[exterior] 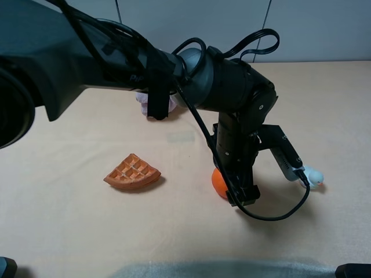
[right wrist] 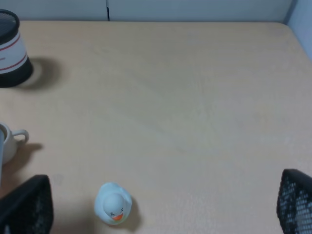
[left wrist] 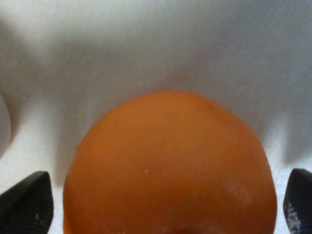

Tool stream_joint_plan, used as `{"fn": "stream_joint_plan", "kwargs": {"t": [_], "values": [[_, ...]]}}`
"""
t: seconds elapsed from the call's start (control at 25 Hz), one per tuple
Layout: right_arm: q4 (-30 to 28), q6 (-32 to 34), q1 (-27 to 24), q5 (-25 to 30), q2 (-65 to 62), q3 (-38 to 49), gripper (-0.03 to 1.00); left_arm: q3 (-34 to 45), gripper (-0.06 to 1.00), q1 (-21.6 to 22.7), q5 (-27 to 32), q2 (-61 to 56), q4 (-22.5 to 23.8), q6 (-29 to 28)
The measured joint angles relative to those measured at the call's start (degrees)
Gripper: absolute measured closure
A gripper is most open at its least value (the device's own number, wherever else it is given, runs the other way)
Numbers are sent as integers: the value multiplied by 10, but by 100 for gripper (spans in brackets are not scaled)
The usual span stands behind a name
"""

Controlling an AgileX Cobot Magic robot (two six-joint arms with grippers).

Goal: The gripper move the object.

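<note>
The round orange fruit [exterior: 218, 182] rests on the tan table, mostly hidden under my left arm in the exterior high view. It fills the left wrist view [left wrist: 170, 165]. My left gripper [exterior: 240, 195] has reached across to the right and is lowered over the fruit. Its black fingertips [left wrist: 27, 204] stand on either side of the fruit with narrow gaps, so the gripper [left wrist: 161, 207] is open around it. My right gripper [right wrist: 161, 209] is open and empty above the table.
An orange-brown waffle wedge [exterior: 132, 172] lies left of the fruit. A light blue toy duck [exterior: 313, 177] sits right of it, also in the right wrist view [right wrist: 113, 204]. A black-and-white cup [right wrist: 12, 48] and a white mug [right wrist: 10, 141] stand nearby. A pale object [exterior: 142, 102] sits behind the arm.
</note>
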Motion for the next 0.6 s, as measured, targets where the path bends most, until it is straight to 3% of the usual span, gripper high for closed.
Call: {"fn": "stream_joint_plan", "kwargs": {"t": [0.6], "values": [[0, 0, 0, 0, 0, 0, 28, -26, 1, 0, 71, -53, 2, 0]]}}
